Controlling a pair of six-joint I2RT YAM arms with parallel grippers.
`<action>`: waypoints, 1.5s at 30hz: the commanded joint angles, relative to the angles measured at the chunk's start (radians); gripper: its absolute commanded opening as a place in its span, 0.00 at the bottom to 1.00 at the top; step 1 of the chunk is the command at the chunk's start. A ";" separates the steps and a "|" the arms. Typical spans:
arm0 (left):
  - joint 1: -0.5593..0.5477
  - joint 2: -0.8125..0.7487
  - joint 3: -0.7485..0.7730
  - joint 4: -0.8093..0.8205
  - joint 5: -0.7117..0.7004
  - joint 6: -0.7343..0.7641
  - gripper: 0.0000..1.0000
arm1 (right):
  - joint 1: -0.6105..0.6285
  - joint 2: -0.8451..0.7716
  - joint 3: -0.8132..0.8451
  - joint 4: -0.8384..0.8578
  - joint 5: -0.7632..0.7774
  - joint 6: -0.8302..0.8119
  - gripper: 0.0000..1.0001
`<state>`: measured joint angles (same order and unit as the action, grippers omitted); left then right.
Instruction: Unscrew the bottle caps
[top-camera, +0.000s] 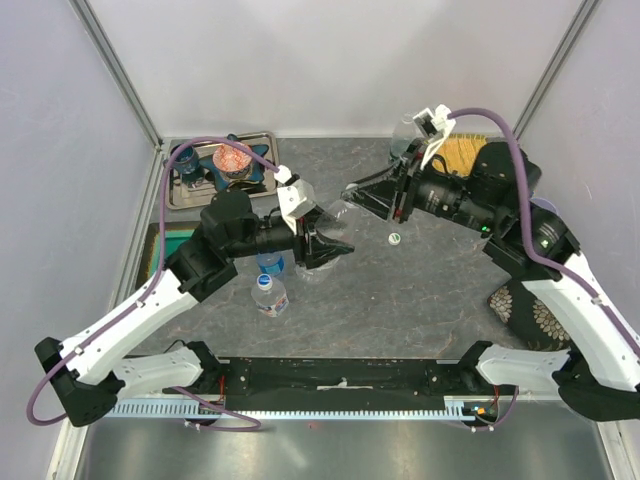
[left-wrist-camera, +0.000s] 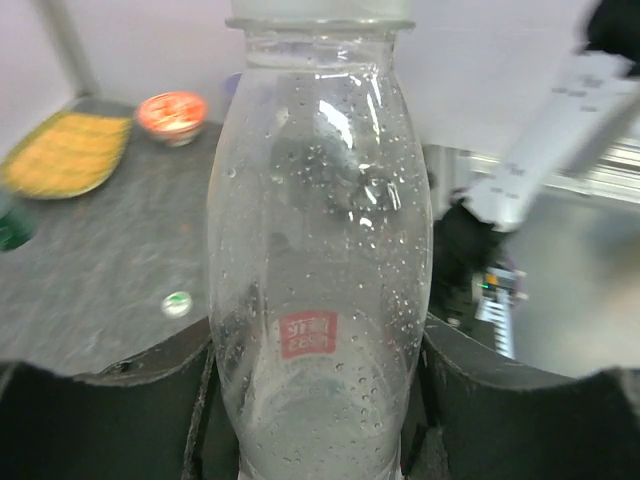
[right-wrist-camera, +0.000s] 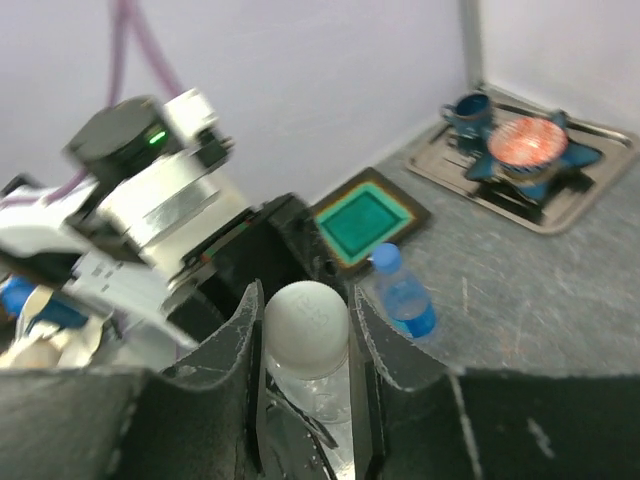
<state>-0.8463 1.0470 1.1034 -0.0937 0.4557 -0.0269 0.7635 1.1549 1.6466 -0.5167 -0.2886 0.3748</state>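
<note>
Overhead, the left gripper (top-camera: 335, 246) and the right gripper (top-camera: 362, 193) meet above the middle of the dark table (top-camera: 420, 290). The plain clear bottle (top-camera: 343, 215) is lifted between them. A loose cap (top-camera: 394, 238) lies on the table just beside them. Under the left arm the blue-tinted bottle (top-camera: 270, 263) stands upright, with the labelled bottle (top-camera: 270, 295) just nearer the bases. The greenish bottle (top-camera: 404, 138) stands at the far edge beside a yellow mat (top-camera: 466, 152). A metal tray (top-camera: 190, 195) sits in the far left corner.

From the left wrist, the dark fingers (left-wrist-camera: 100, 400) press in on both sides of the plain clear bottle's lower body, a narrow clamp. Droplets cling to its wall, and a small red mark shows low on it. Its neck reaches the top edge of the picture.

From the right wrist, the two fingers (right-wrist-camera: 245, 340) sit tight against either side of the round white cap (right-wrist-camera: 307, 325) on that bottle's neck, gripping it. Beyond, the blue-tinted bottle stands beside a green square mat (right-wrist-camera: 362, 222).
</note>
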 joint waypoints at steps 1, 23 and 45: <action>0.044 0.016 0.119 0.037 0.552 -0.099 0.53 | 0.005 -0.004 0.001 0.000 -0.222 -0.108 0.00; 0.162 0.229 0.032 0.764 0.983 -0.762 0.53 | 0.008 -0.187 -0.140 0.227 -0.660 -0.143 0.00; 0.181 -0.052 -0.071 0.235 0.332 -0.234 0.55 | 0.007 -0.199 -0.624 0.029 0.663 0.078 0.00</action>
<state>-0.6674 1.1225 1.0668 0.1638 1.0412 -0.3721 0.7685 0.8902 1.2839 -0.3874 0.2508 0.3473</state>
